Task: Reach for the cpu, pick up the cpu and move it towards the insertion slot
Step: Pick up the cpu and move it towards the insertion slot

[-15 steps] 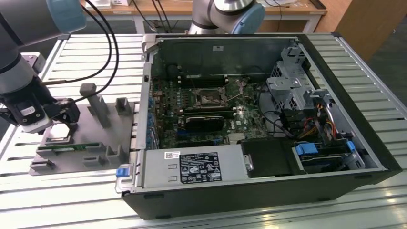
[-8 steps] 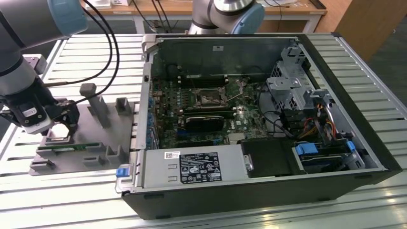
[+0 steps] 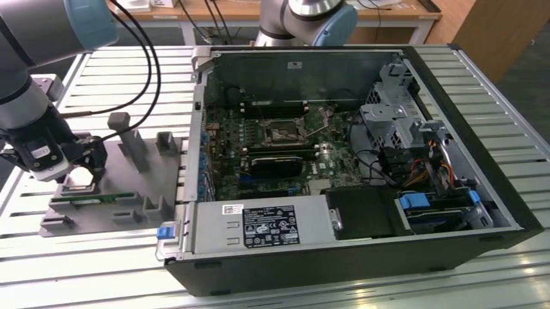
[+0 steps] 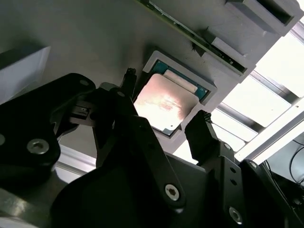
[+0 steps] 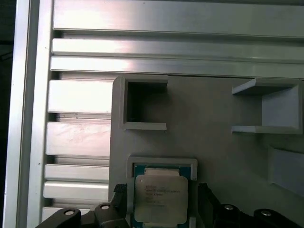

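The desk point(image 3: 507, 96) is made of silvery metal slats, and wooden furniture point(image 3: 490, 32) stands behind it. One open computer case point(image 3: 344, 264) lies on the desk. Beside the case, toward the exterior view's left, is one grey holder point(image 3: 103, 222). One cpu point(image 5: 160, 192) sits in a square pocket of this holder, well apart from the insertion slot point(image 3: 279, 132) inside the case. The jaws are released, one on each side of the cpu. There are two arms: one point(image 3: 26, 109) over the holder and one point(image 3: 313, 19) behind the case.
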`<state>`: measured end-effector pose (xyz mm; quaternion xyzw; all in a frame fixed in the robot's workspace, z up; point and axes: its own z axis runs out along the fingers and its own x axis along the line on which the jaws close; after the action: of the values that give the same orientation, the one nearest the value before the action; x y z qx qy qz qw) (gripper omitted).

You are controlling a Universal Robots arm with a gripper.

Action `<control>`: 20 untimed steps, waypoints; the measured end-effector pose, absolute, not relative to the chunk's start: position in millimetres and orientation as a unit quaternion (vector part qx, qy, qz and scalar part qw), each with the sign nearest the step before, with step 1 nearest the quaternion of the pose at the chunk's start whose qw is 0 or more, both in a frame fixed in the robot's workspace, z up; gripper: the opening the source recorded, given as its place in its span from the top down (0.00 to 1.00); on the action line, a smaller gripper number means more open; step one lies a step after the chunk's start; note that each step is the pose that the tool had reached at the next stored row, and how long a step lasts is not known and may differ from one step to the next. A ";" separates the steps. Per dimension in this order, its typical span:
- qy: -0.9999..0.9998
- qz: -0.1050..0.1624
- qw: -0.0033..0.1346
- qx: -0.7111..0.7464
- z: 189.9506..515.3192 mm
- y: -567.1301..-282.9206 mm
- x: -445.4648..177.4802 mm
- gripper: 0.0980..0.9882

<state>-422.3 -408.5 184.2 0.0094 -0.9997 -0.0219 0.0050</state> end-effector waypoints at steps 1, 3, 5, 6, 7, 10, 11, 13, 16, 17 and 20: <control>-1.000 -0.022 0.005 0.009 183.8 -408.4 -422.5 0.33; -1.000 -0.022 0.005 0.009 183.2 -408.3 -422.9 0.35; -1.000 -0.022 0.005 0.009 183.0 -408.3 -423.1 0.43; -1.000 -0.022 0.005 0.009 182.9 -408.3 -423.1 0.43; -1.000 -0.022 0.005 0.009 182.8 -408.2 -423.2 0.44; -1.000 -0.022 0.005 0.009 182.7 -408.1 -423.2 0.50; -1.000 -0.022 0.005 0.009 182.6 -408.0 -423.2 0.50; -1.000 -0.022 0.005 0.009 182.6 -408.0 -423.2 0.50; -1.000 -0.022 0.005 0.009 184.3 -407.9 -423.2 0.50; -1.000 -0.022 0.005 0.009 184.8 -407.9 -423.2 0.50; -1.000 -0.022 0.005 0.009 187.8 -407.9 -423.2 0.50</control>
<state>-423.2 -407.9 187.8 0.0093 -0.9997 -0.0218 0.0048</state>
